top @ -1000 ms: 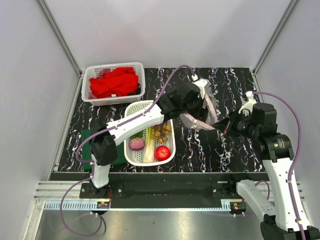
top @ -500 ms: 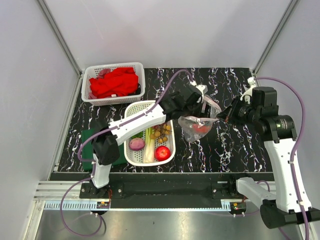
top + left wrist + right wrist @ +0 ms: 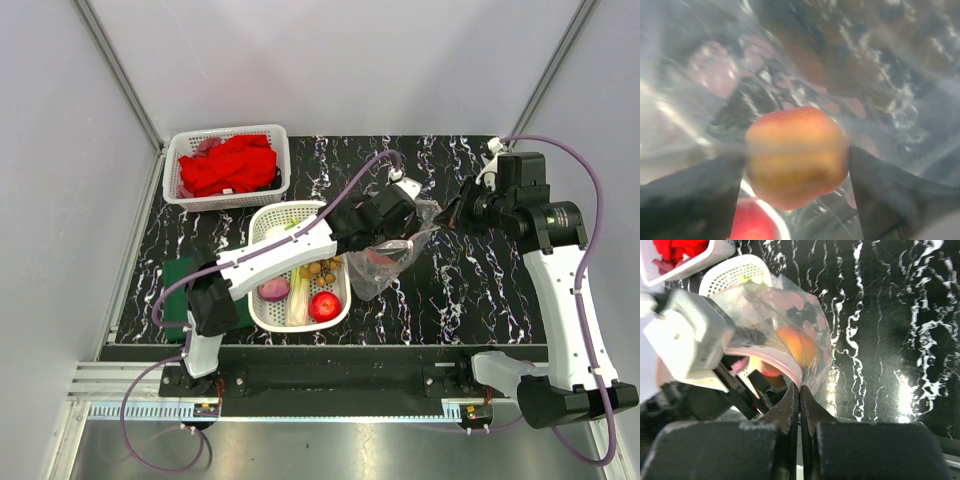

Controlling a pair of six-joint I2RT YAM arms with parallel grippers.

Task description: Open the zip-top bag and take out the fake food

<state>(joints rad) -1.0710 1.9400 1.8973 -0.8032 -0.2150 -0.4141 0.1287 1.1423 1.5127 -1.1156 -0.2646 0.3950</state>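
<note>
The clear zip-top bag (image 3: 370, 280) hangs open between my two grippers, just right of the oval basket. My left gripper (image 3: 388, 246) reaches inside it. In the left wrist view its fingers (image 3: 695, 195) press on both sides of the orange peach (image 3: 796, 155), with bag film (image 3: 900, 75) all around. My right gripper (image 3: 450, 215) is shut on the bag's pinkish zip edge (image 3: 790, 367) and holds it up. The peach shows through the bag in the right wrist view (image 3: 799, 347). A red apple (image 3: 324, 306), purple onion (image 3: 273, 288), leek (image 3: 298, 292) and berry bunch (image 3: 322, 268) lie in the basket.
The white oval basket (image 3: 262, 318) sits at centre left. A white rectangular basket (image 3: 178, 145) with a red cloth (image 3: 228, 165) stands at the back left. A green object (image 3: 172, 290) lies under the left arm.
The left gripper has kept its hold on the peach inside the bag. The bag still hangs just right of the oval basket. The right gripper has lifted and moved back with the bag's edge.
</note>
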